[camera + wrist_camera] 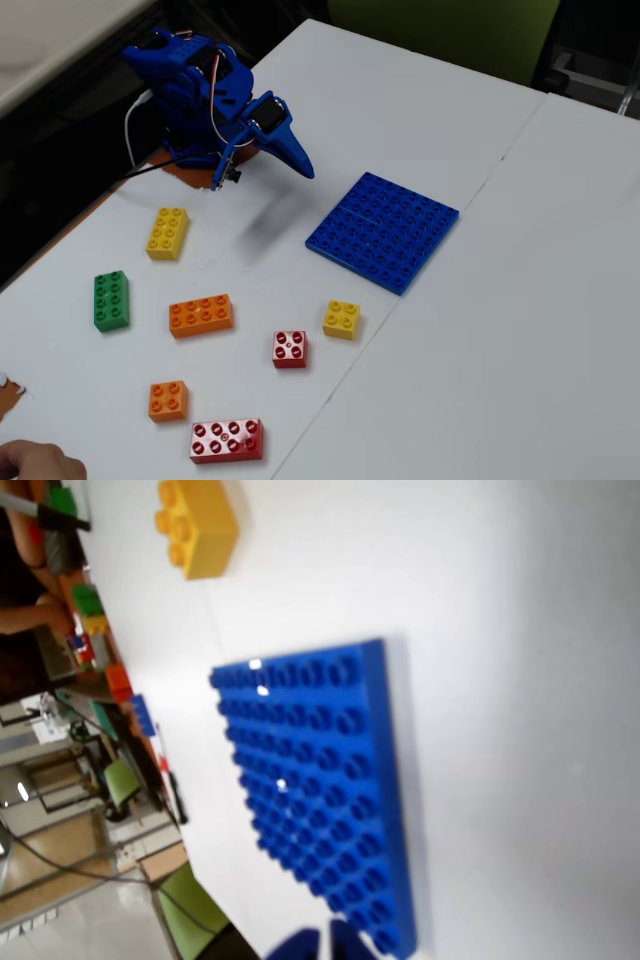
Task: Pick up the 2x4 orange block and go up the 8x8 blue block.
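The 2x4 orange block [201, 314] lies flat on the white table at the front left in the fixed view; it does not show in the wrist view. The 8x8 blue block [383, 231] lies flat mid-table, and fills the middle of the wrist view [320, 780]. My blue gripper [303, 165] hangs above the table left of the plate, far behind the orange block, with the arm folded back. Its jaws look shut and hold nothing. Only the fingertips [300, 946] show at the wrist view's bottom edge.
Loose bricks lie around the orange block: a yellow oblong [167, 232], green [111, 300], small orange [168, 399], small red [290, 349], long red [227, 440] and small yellow [342, 319] [197, 525]. A hand [35, 462] rests at the front left corner.
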Robot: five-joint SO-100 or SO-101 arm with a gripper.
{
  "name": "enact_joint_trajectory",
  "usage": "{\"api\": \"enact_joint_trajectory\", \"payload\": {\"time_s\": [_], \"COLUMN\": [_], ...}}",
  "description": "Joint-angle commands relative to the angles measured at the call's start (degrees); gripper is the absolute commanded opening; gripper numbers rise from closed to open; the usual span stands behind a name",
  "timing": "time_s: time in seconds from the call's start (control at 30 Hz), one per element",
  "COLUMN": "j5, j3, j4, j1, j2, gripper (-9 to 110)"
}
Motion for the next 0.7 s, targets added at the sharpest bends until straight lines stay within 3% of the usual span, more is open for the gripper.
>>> {"api": "enact_joint_trajectory", "payload": {"time_s": [0.0,0.67], "j5": [0.35,0.62], "j3": [2.29,2.29], "j4": [0.09,0.09], "j1": [-0.35,-0.09], "j2": [2.46,2.46], "gripper": [0,2]}}
